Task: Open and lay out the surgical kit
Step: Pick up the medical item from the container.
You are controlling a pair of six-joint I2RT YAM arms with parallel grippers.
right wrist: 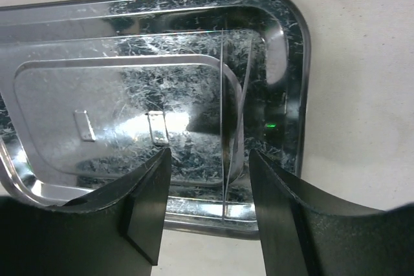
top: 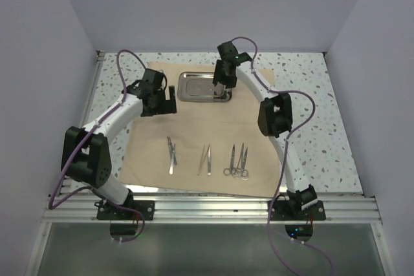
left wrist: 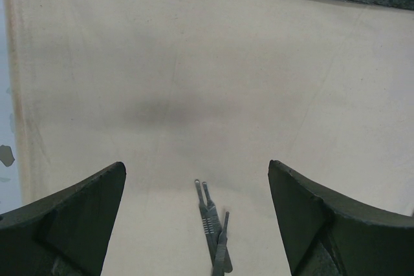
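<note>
**A:** so where's the kit sitting?

**B:** the cloth (top: 194,117) is spread flat over the middle of the table (top: 310,114). The tray (top: 194,87) sits at the cloth's far edge, about centre. Along the near edge there's a row: scalpels (top: 171,154) on the left, tweezers (top: 206,159) in the middle, scissors (top: 237,163) on the right, each group a bit apart from the next.

**A:** and the arms?

**B:** the left gripper (left wrist: 196,167) hangs over bare cloth just left of the tray, fingers spread wide, nothing between them. The right gripper (right wrist: 210,153) is over the tray's right end, fingers apart with the tray's rim showing in the gap.

**A:** is it grabbing anything?

**B:** doesn't look like it. There's a thin streak (right wrist: 224,121) on the tray floor between the fingers, but honestly can't tell if that's an instrument or just a reflection.
</note>
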